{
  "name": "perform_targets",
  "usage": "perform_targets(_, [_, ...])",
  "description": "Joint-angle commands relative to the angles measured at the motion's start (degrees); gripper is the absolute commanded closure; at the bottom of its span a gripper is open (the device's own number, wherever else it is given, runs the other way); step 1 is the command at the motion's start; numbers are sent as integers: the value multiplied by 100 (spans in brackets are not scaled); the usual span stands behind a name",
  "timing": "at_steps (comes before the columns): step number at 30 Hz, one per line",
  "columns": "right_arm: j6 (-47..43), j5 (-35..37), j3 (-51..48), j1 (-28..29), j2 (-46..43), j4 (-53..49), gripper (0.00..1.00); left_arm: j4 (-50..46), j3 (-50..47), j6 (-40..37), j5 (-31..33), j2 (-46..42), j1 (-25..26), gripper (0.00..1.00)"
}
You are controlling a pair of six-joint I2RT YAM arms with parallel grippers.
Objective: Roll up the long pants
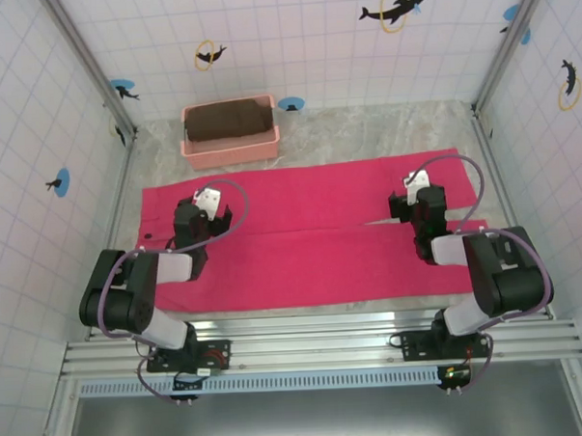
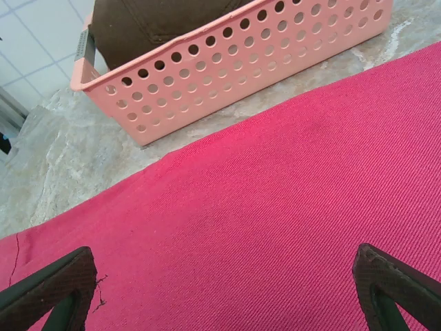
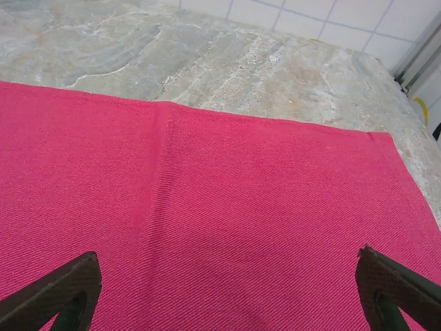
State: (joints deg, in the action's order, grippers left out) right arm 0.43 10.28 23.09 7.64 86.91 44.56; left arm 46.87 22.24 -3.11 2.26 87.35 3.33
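Two grippers, both over the long pants [image 1: 321,250]. Left gripper [image 1: 218,213]: jaws wide apart, nothing held, over the left end. Right gripper [image 1: 416,203]: same, over the right end; no contact with the fabric for either. One pair of pants, spread flat on the marble table [image 1: 365,133], legs side by side, running left to right. Beyond its far edge, left: one pink perforated basket [image 1: 232,151], near but apart, holding one dark brown folded cloth [image 1: 229,119].

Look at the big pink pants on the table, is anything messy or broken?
Almost nothing. The bright magenta fabric pants lie flat and smooth across the grey stone table. One tiny oddity: the left wrist view shows a small dark loose thread sticking off the fabric near its edge, like a frayed bit.
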Motion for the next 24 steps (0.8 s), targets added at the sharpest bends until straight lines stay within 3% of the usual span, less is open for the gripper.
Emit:
perform_targets(1, [50, 52, 33, 18, 19, 195, 3, 68, 86, -128, 29, -43, -6, 3])
perform_targets(7, [54, 26, 58, 2, 25, 170, 3, 50, 136, -92, 186, -109, 0, 2])
perform_targets(8, [42, 0, 72, 5, -15, 200, 3, -421, 408, 7, 529, -301, 30, 2])
perform_targets(9, [-28, -82, 305, 34, -233, -275, 3, -1851, 1015, 189, 982, -568, 77, 2])
perform_targets(10, [-34, 19, 869, 132, -533, -1670, 2, -3085, 1695, 433, 1256, -637, 71, 3])
perform_targets(11, [65, 421, 1885, 300, -687, -3704, 3, -4379, 2577, 622, 1273, -613, 71, 2])
perform_targets(13, [266, 1365, 4096, 637, -253, -7179, 3, -5934, 3814, 775, 637, -611, 128, 3])
perform_targets(14, [386, 1873, 5062, 827, 126, -8560, 2, -6480, 4352, 978, 401, -692, 173, 3])
perform_targets(15, [257, 1950, 5662, 985, 256, -9205, 3, -6900, 4777, 1291, 255, -779, 197, 2])
perform_targets(18, [-11, 3017, 5995, 1759, -270, -9436, 2, -7853, 5630, 2253, 49, -1119, 82, 2])
perform_targets(20, [762, 3445, 5601, 1805, -851, -8963, 2, -8407, 5597, 3599, 299, -1300, -167, 2])
perform_targets(21, [1438, 3395, 5366, 1601, -1064, -8899, 3, -8546, 5493, 3931, -34, -1316, -475, 3])
perform_targets(22, [2218, 3014, 5091, 1214, -1260, -8910, 3, -8461, 5314, 4072, -731, -1314, -875, 15])
perform_targets(23, [2899, 2212, 4826, 613, -1393, -8994, 3, -8644, 5224, 4272, -854, -1324, -1143, 24])
perform_targets(24, [3327, 1446, 4570, 50, -1478, -9029, 3, -9028, 5203, 4433, -580, -1361, -1272, 25])
